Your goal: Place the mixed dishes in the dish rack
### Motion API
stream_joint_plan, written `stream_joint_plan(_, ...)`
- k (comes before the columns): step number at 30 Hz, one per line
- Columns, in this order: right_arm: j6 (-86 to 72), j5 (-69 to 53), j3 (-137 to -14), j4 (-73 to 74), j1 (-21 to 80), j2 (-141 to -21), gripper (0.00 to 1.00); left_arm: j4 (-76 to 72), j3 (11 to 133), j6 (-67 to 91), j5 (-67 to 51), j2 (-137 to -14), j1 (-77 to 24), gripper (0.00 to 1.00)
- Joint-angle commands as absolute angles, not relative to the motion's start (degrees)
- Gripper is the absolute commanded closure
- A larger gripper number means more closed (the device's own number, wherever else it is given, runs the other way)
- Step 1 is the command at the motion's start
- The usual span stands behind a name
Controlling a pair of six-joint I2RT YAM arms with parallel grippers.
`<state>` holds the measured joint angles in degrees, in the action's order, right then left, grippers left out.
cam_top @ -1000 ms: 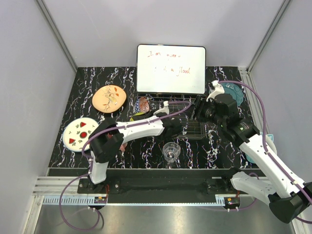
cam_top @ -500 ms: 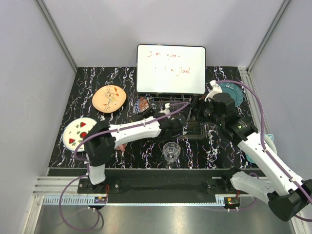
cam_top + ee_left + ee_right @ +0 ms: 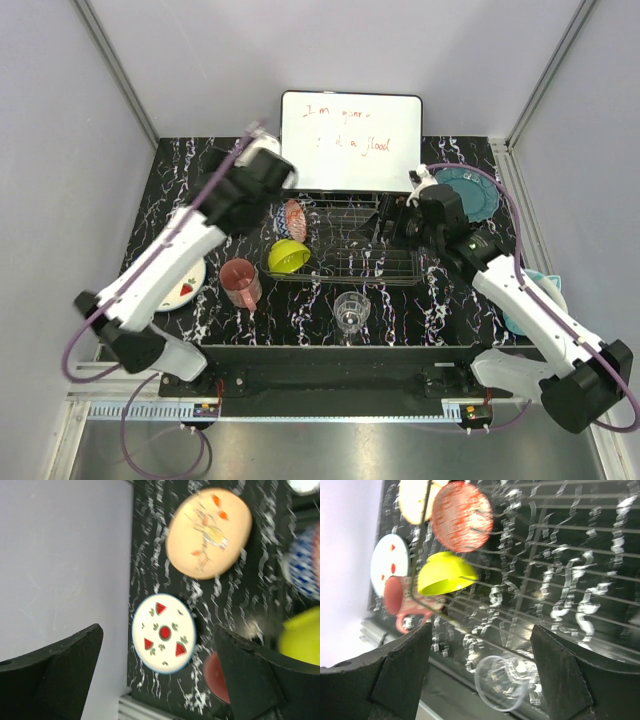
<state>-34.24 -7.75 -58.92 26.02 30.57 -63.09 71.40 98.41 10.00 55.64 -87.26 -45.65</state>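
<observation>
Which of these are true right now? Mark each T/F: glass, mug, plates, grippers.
1. The glass stands on the table in front of the rack, not in it. True.
2. The left gripper grips the peach plate. False: its fingers are spread with nothing between them, and the plate lies flat on the table below.
3. The pink mug sits inside the rack. False: it is on the table, left of the rack.
4. The teal plate lies outside the rack, at the back right. True.
5. The right gripper is shut on the glass. False: it is open and empty.
</observation>
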Motion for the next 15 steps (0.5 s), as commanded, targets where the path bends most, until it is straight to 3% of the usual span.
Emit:
stream_joint_plan(1,-41.9,-16.9,-60.3,16.5,30.3,-67.1,0.13,60.9,94.4,-3.7,46.7,-75.1,-37.4,0.01)
stream_joint_plan(5,-52.9,-25.7,-59.6,2.8,32.8,-74.8,0.14,57.8,87.9,-4.3,44.0,-71.0,-32.3,0.01)
stream_joint_plan(10,-71.6,-28.6,-61.0,-17.9,39.7,-87.6,0.17,52.6,78.5,-5.5,35.2,-63.4,-24.2,0.01)
stream_joint_plan(15,-81.2,-27.5,-63.2,-24.3,45.0,-96.8,0.16,51.8,75.2,-6.7,35.9,-61.2,-20.7,0.01)
